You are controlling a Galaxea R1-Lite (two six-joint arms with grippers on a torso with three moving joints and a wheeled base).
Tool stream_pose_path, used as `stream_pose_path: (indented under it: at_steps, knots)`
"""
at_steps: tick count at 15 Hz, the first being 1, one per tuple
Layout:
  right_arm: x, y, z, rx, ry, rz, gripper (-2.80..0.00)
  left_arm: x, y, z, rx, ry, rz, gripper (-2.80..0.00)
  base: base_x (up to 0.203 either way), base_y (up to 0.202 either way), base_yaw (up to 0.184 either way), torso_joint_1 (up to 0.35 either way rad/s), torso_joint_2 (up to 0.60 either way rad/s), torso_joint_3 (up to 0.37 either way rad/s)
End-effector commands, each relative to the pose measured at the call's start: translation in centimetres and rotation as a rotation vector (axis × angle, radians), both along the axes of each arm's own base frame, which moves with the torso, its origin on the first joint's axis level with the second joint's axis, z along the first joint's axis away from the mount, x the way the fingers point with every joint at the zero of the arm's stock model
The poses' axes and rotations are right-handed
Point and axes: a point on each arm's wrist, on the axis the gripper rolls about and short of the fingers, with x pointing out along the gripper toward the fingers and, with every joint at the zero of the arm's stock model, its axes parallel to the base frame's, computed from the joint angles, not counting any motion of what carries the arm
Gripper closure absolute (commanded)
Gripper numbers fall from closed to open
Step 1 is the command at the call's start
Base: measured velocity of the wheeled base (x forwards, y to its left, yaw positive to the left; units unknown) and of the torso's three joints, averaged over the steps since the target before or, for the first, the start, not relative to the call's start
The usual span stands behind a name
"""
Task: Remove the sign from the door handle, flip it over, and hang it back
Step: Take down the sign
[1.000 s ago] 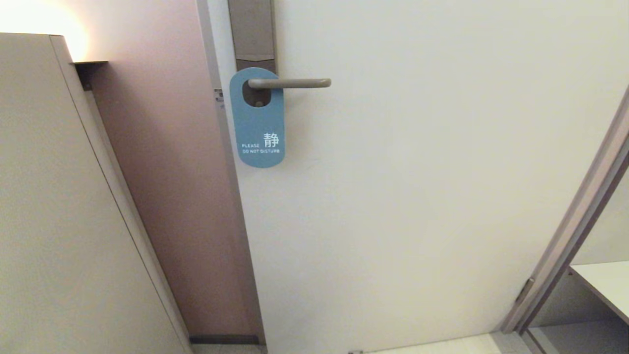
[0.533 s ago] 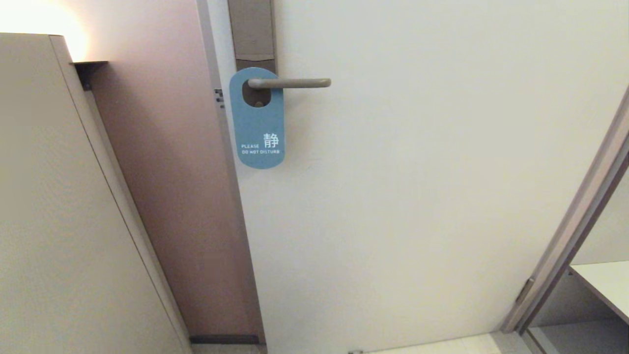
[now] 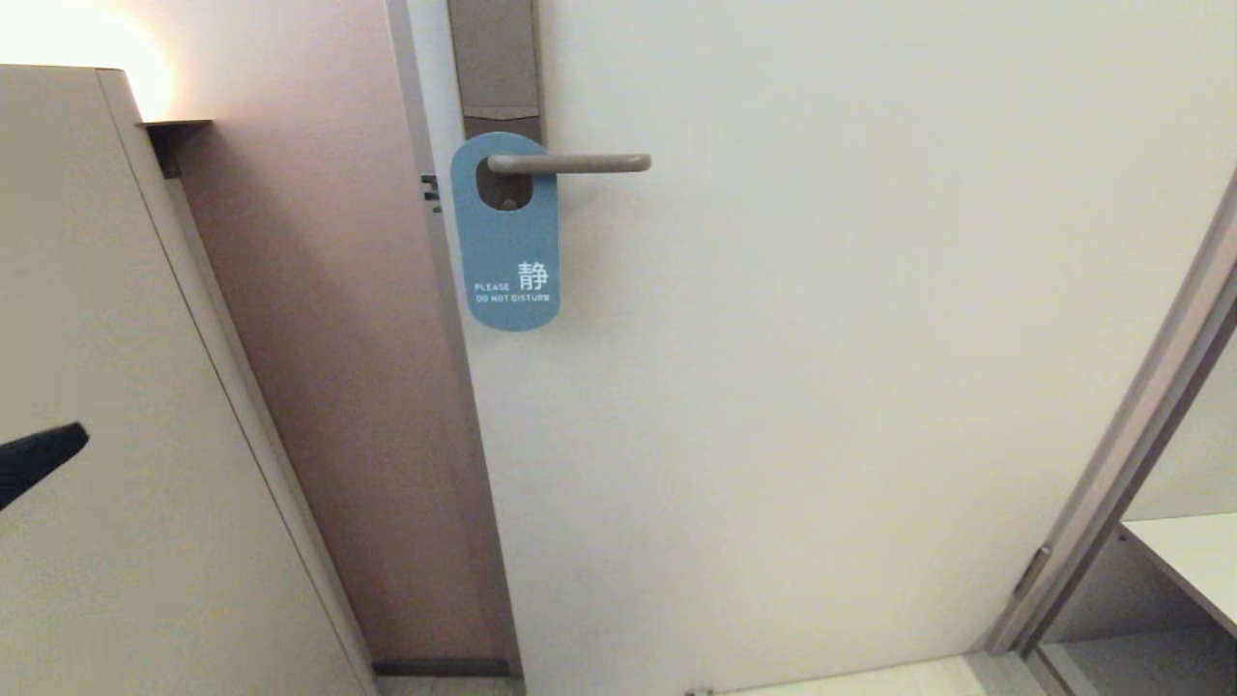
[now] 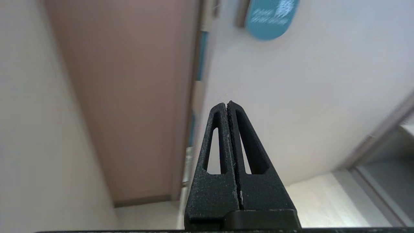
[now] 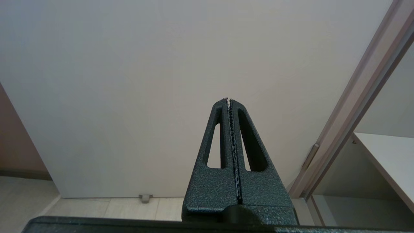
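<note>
Sign (image 3: 507, 246) hung on door handle (image 3: 570, 163), blue "PLEASE DO NOT DISTURB" face outward, long axis vertical, rounded lower end pointing down, oval hole threaded over the lever close to the tall plate (image 3: 495, 63). Lever horizontal, free end pointing toward the robot's right. Left gripper (image 4: 227, 105) low at the head view's left edge, well apart from the sign, angled up toward the door (image 3: 821, 387), jaws closed on nothing. Right gripper (image 5: 228, 101) facing the door's lower part, jaws likewise pressed together, empty.

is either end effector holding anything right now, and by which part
Nothing is held. Both the left end effector and right end effector are shut and empty; the sign hangs untouched on the door handle.
</note>
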Motion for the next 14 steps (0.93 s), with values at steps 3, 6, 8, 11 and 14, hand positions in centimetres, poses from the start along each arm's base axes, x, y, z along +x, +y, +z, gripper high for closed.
stream_pose_path:
  at_steps: [3,6,8,11,14]
  knots:
    - [0.0,0.0,0.0,0.000,0.002,0.000,0.00,6.0,-0.6,1.0,-0.005,0.065,-0.058,0.00,0.000,0.000,0.000,0.000,0.00,0.000]
    - [0.0,0.0,0.0,0.000,0.001,0.000,0.00,10.0,-0.5,2.1,-0.027,0.046,-0.172,0.00,0.000,0.000,0.000,0.000,0.00,0.000]
    - [0.0,0.0,0.0,0.000,0.002,0.000,0.00,12.2,-0.4,2.9,-0.035,0.035,-0.235,0.00,0.000,0.000,0.000,0.000,0.00,0.000]
    - [0.0,0.0,0.0,0.000,0.001,0.000,0.00,14.6,-0.6,3.2,-0.063,0.034,-0.413,0.00,0.000,0.000,0.000,0.000,0.00,0.000]
    - [0.0,0.0,0.0,0.000,0.000,0.000,0.00,17.5,0.2,2.3,-0.078,0.019,-0.529,0.00,0.000,0.000,0.000,0.000,0.00,0.000]
